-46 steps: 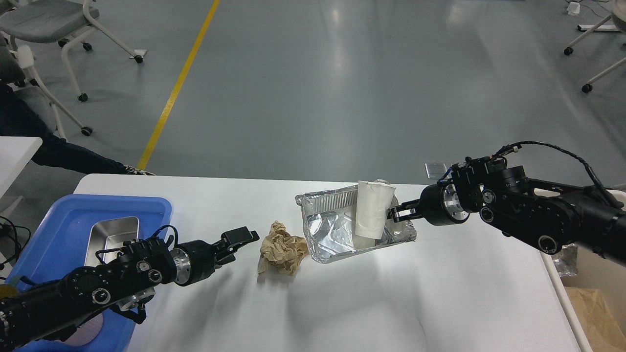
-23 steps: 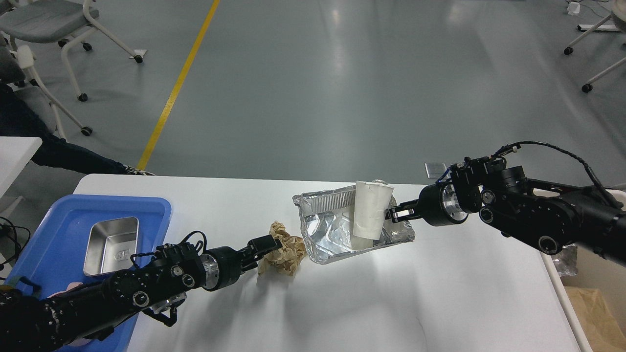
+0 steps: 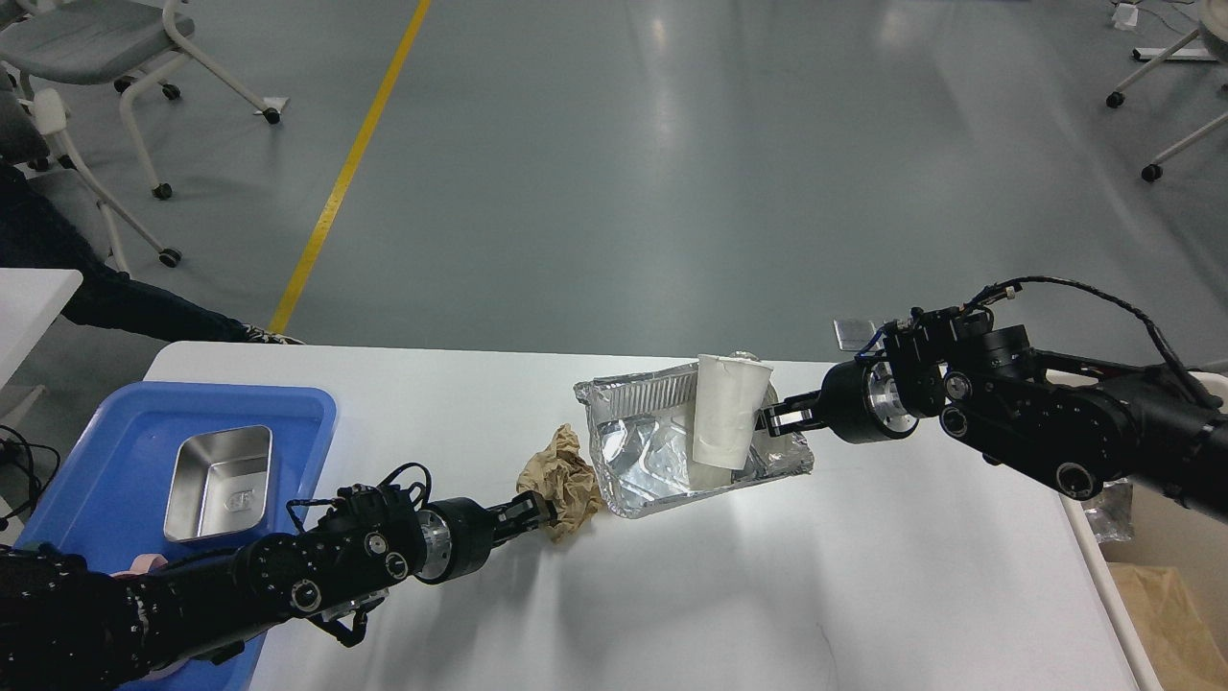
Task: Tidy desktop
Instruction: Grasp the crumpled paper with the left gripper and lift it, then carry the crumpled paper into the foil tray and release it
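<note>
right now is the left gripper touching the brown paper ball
Touching. The head view shows the left gripper with its fingertips closed into the near edge of the brown paper ball, no gap between them.

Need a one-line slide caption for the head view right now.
Left gripper shut on crumpled paper; right gripper grips paper cup in foil tray.

The scene was lit brightly and evenly from overhead. Pale streaks of reflected ceiling light were seen on the grey floor (image 3: pixel 672 144) in the upper centre of the frame. The white surface (image 3: pixel 863 595) was rendered close to overexposed at lower centre, and soft, diffuse shadows were cast on it beneath both arms. Sharp glints were thrown off the crumpled foil tray (image 3: pixel 652 461) at the middle. Focus was held crisp throughout, with no motion blur noted. Slight wide-angle bending was observed toward the frame edges.
</note>
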`<action>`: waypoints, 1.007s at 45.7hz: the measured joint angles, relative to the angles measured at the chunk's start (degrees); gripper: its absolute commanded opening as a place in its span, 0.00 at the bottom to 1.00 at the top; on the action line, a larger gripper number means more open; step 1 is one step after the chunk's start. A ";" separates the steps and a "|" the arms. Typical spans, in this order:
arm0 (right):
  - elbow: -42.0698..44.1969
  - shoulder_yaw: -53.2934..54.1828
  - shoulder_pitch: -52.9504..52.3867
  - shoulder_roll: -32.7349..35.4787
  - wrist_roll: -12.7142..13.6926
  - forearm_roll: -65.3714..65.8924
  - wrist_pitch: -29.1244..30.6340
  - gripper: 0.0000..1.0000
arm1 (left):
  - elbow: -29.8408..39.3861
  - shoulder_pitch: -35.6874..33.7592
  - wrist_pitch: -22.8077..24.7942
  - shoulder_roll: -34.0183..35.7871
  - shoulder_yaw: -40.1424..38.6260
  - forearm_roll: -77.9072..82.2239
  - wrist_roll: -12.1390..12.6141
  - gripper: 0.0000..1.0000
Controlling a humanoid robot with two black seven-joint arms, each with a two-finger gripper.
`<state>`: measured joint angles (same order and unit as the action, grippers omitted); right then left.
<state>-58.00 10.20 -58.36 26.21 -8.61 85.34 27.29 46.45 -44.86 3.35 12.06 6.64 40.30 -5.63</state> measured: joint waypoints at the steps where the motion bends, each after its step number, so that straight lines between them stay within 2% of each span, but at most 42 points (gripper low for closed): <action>1: 0.00 0.00 0.00 0.00 0.00 0.00 -0.01 0.00 | 0.02 -0.06 0.00 0.04 0.00 -0.06 -0.06 0.00; 12: 0.00 0.00 0.00 0.02 0.00 0.00 -0.04 0.00 | 1.74 -2.35 -0.33 2.10 -0.06 -0.56 -1.23 0.00; 19: 0.15 -0.06 0.00 0.02 0.00 0.00 -0.04 0.00 | 7.91 -4.34 -0.36 6.57 -0.04 -0.57 -1.29 0.00; 30: 0.31 -0.51 -0.08 0.02 0.00 0.00 0.01 0.00 | 18.89 -8.57 -0.45 17.41 1.75 -0.26 -0.59 0.01; 46: 0.45 -0.67 -0.27 -0.16 0.00 0.00 0.05 0.00 | 33.78 -13.63 -0.54 35.92 2.66 0.12 -0.93 0.01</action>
<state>-57.55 9.53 -58.63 26.05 -8.61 85.34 27.34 80.23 -58.50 2.81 47.98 9.30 40.42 -6.56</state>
